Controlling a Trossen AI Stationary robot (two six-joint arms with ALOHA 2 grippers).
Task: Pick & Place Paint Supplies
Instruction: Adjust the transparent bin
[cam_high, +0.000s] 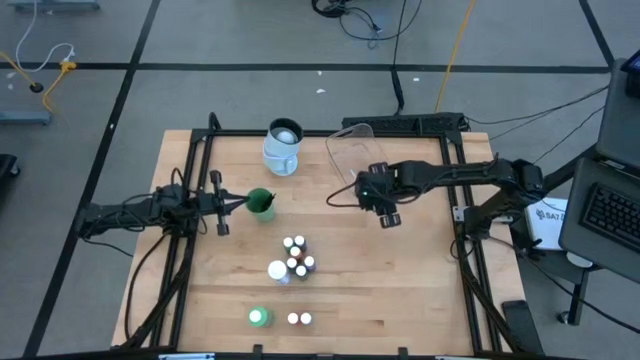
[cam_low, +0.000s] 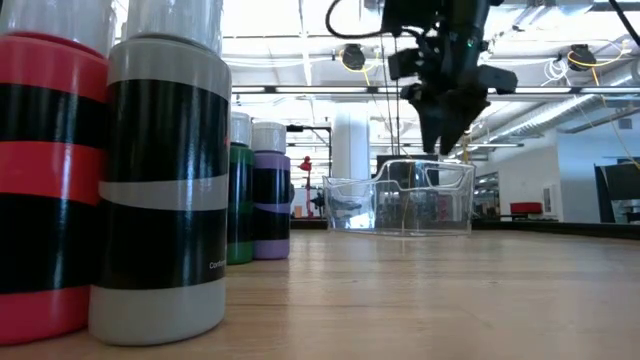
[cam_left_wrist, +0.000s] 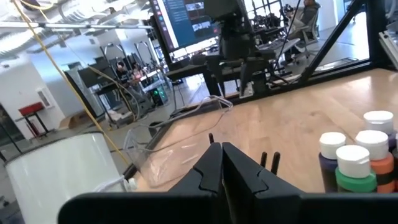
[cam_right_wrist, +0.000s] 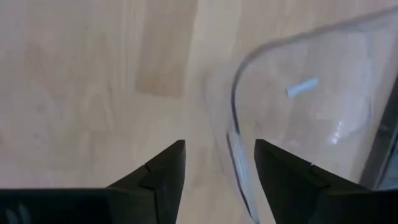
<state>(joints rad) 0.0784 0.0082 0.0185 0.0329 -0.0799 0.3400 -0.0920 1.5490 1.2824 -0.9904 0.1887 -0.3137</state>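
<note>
Several tiny paint bottles (cam_high: 296, 256) stand clustered well apart from the clear tray (cam_high: 350, 152), toward the table's near edge. The right gripper (cam_high: 384, 205) hovers just beside the tray, its jaws wide and holding nothing. The left gripper (cam_high: 222, 204), jaws together, waits farther from the tray. I judge a grasp of the tray is starting; the next move is probably closing on its edge.

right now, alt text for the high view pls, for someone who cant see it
Seen from above, the right gripper hangs open beside a clear plastic tray on a wooden table. The left gripper, shut, points at a green cup; small white-capped paint bottles cluster nearer the front.
</note>
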